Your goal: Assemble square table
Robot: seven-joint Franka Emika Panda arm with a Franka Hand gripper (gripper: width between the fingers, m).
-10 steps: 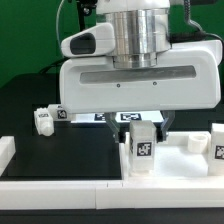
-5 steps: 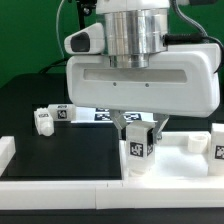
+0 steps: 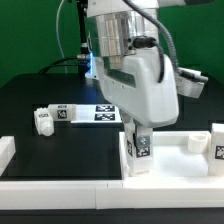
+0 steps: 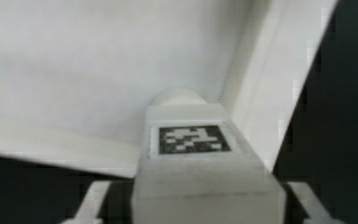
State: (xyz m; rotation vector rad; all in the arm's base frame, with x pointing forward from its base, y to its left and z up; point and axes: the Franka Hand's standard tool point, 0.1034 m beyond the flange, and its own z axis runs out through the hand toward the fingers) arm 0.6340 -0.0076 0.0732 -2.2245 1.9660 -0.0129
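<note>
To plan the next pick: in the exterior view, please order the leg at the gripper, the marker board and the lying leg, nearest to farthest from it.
1. upright leg, held in the gripper.
2. marker board, behind, at the exterior view's left.
3. lying leg, farther to the exterior view's left.

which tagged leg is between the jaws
The middle leg, upright on the square tabletop. Others, such as the loose leg on the black table and the lone leg at the exterior view's right edge, sit untouched.
</note>
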